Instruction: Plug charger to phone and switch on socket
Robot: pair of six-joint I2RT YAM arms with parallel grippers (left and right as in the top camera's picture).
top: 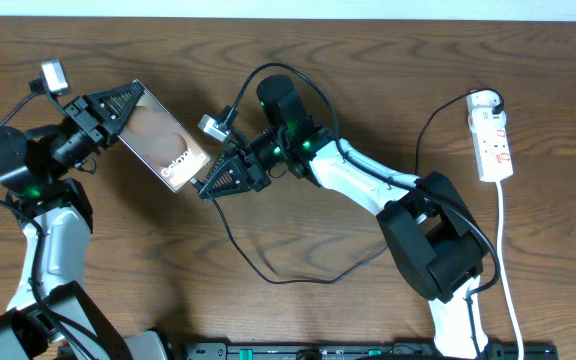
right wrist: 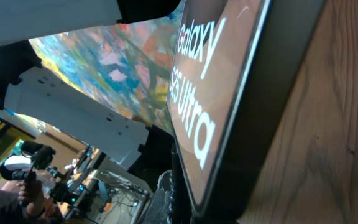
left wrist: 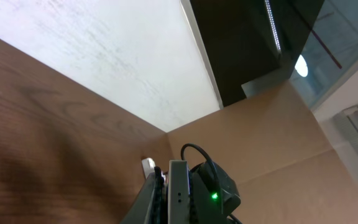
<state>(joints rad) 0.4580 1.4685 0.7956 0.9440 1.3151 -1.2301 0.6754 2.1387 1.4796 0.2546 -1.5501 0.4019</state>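
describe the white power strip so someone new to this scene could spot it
Look at the wooden table from overhead and go to its right side, past the right arm. The power strip lies there, a small white elongated block with red marks, its white cord trailing toward the near edge, unlike the thin black cable beside it.

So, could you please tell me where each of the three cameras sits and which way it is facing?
Overhead: above the table, looking straight down; both arms show, left gripper clamping the phone, right gripper holding the charger at its lettered end.
Left wrist: on the left arm, looking low across the table toward the wall; right arm ahead.
Right wrist: on the right arm, close against the phone's face; own fingers unclear.
Shared: overhead and right wrist both show the Galaxy lettering.
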